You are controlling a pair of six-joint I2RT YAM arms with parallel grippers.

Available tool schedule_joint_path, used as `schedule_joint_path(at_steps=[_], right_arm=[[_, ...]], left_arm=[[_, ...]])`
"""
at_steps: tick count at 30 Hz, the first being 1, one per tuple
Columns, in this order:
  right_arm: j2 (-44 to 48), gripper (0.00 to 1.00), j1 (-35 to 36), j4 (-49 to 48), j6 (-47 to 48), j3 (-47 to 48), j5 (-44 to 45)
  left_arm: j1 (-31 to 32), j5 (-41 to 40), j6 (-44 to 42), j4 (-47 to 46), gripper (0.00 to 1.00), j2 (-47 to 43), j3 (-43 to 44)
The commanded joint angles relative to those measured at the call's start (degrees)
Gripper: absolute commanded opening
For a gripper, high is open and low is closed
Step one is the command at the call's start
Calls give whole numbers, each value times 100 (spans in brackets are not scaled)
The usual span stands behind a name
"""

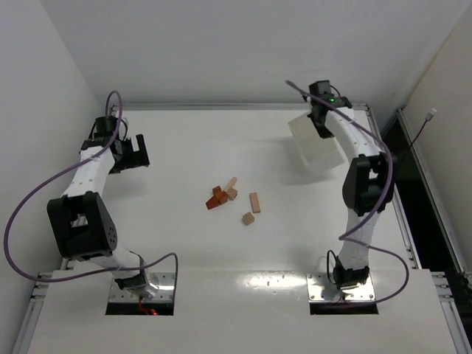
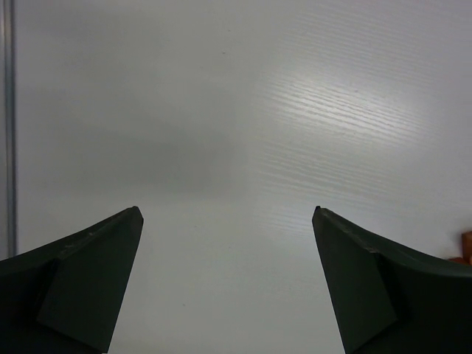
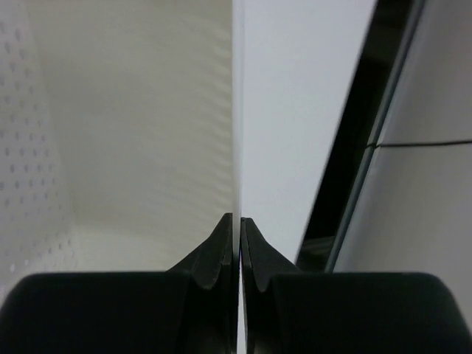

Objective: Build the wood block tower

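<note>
- R gripper (image 3: 240, 221) is pinched tight on the white tray (image 1: 317, 147) wall, far right. Set it down well clear of the pile before stacking.
- L gripper (image 2: 226, 212) gapes wide, empty, at left.
- The wood blocks (image 1: 232, 198) lie loose mid-table, no tower yet.
- Top view shows the whole pile; L wrist only a reddish sliver at its edge.

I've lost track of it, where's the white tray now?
In the top view the tray is at the far right, its wall pinched by the right gripper, beyond the scattered wood blocks.
</note>
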State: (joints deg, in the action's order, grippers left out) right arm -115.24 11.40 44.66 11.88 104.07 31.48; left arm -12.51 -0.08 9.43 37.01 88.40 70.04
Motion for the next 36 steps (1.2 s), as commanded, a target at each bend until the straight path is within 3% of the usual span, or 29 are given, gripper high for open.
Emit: schedule_joint_path(at_steps=[1,5,14,28,36], right_arm=[[-60,0,-838,781,-573,604,-1354],[-69,0,-1515,649,-573,711,-2328],[-411,0,-2238,473,-450,966,-3332],[-1536,0,-2915,596,51,2021,-3860],[-1958,8,-3100,596,166,2301,-4132]], left_arm=[[-58,499,-161,-116,100,-7,299],[-58,850,-222,-116,100,107,352],[-58,1080,-275,-116,100,283,475],[-58,1027,-389,-10,100,283,590],[-58,974,-495,95,100,283,590]])
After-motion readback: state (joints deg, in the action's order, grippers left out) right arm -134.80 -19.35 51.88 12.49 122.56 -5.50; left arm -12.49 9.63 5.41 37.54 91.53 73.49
